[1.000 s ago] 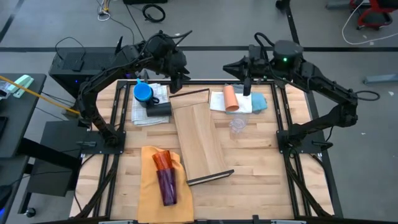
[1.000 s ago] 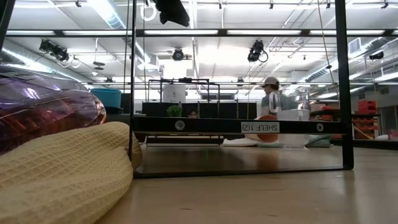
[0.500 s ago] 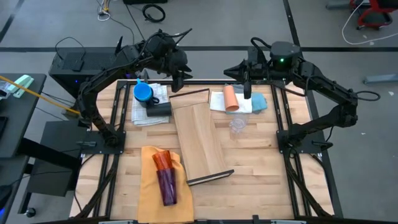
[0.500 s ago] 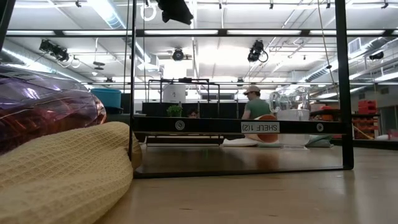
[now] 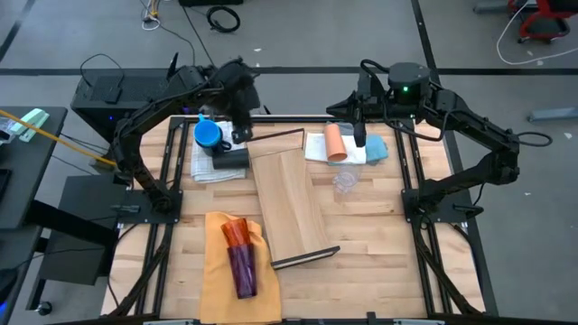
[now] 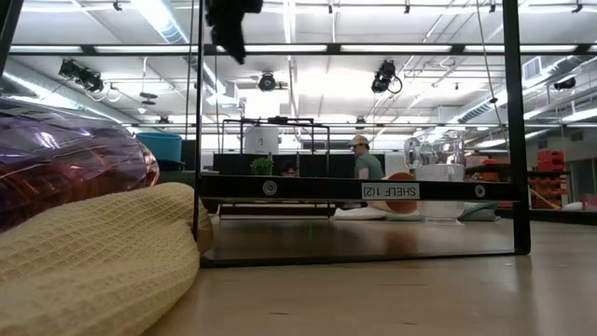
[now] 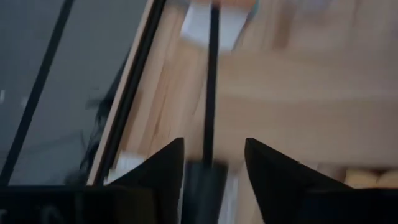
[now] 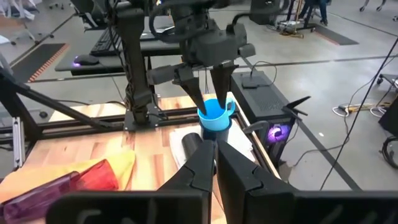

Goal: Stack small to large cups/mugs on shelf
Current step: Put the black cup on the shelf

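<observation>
Blue is where the action's heading: over the last second the left hand has swung off the far end of the long pale wooden shelf plank and now hangs right next to the bright blue mug, just above it. From the right wrist view you can see its two fingers spread with empty air between them, the mug's rim right beneath (and they've been widening as it moved, so I'd read this as lining up for a grab, not a done deal). Nothing's pinched yet.

The mug itself hasn't budged; it stands upright in the top of a dark mug on the white checked cloth, with a dark cylindrical cup lying on its side just beside it.

The right hand has its fingers pressed together and hovers over the peach cup lying on a white and blue cloth; it crept slightly that way. A clear plastic cup sits on the desk a little nearer than that. An orange and a purple tumbler lie on the mustard cloth, well away from both hands.

The shelf is bare, so stacking hasn't really started.
</observation>
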{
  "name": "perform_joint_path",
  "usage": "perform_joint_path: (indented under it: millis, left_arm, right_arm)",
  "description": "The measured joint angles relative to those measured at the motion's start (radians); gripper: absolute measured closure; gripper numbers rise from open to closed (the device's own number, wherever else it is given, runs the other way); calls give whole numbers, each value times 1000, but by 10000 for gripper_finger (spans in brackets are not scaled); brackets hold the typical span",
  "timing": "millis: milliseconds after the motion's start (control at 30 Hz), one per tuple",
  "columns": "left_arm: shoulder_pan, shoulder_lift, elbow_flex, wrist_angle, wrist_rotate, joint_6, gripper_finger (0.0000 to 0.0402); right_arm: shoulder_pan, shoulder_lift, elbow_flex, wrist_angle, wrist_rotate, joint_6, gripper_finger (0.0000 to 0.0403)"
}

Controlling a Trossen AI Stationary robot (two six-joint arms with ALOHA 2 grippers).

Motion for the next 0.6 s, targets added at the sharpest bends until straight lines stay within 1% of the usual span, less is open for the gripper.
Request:
perform_joint_path:
  millis: [100,200,267,367,467,600]
  left_arm:
    - [6,0,0,-78,-42,-60,178]
    - [8,0,0,-105,-70,-60,148]
    - [7,0,0,-104,-110,-47,134]
    - [7,0,0,-105,-149,-36,126]
    - [7,0,0,-110,-155,-43,127]
    - [0,0,0,-100,-152,47,137]
  right_arm:
    - [0,0,0,0,-2,-8,379]
    - [0,0,0,0,-2,-8,379]
    - [0,0,0,0,-2,-8,379]
    - [0,0,0,0,-2,-7,379]
    - [0,1,0,1,-2,-7,379]
    - [-3,8,-1,2,-2,-7,379]
